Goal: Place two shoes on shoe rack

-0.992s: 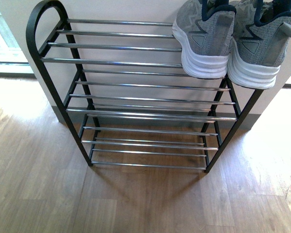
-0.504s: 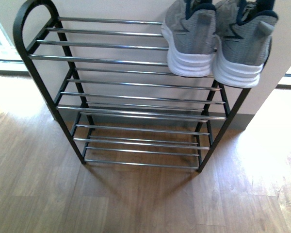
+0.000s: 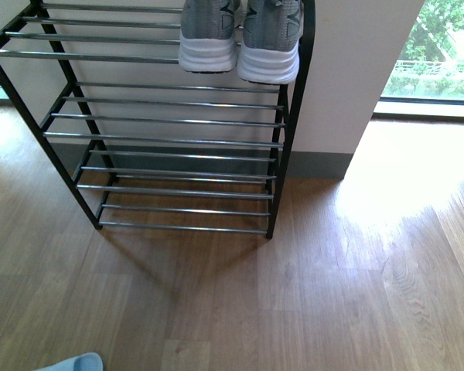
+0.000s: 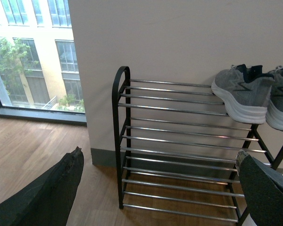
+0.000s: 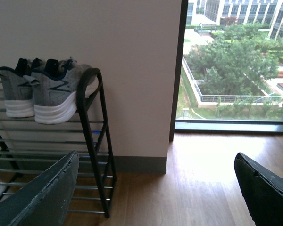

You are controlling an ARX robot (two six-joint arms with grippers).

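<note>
My left tool [image 4: 159,154] hangs with its fingers spread wide and nothing between them. The right tool [image 5: 156,155] is the same: wide apart, empty. Neither arm shows in the front view.

Outward from both stands the bench [image 3: 288,131], a black-framed rack of chrome rods against the wall. The outer shoe [image 3: 271,35] sits at the right end of the top shelf. The inner shoe [image 3: 207,31] is just beside it. Both are upright. Each runs from the front edge to the back edge, across the rods, with the toe to the wall and the white heel jutting over the front rod toward me. I judge the right tool the nearer and the placing done.
</note>
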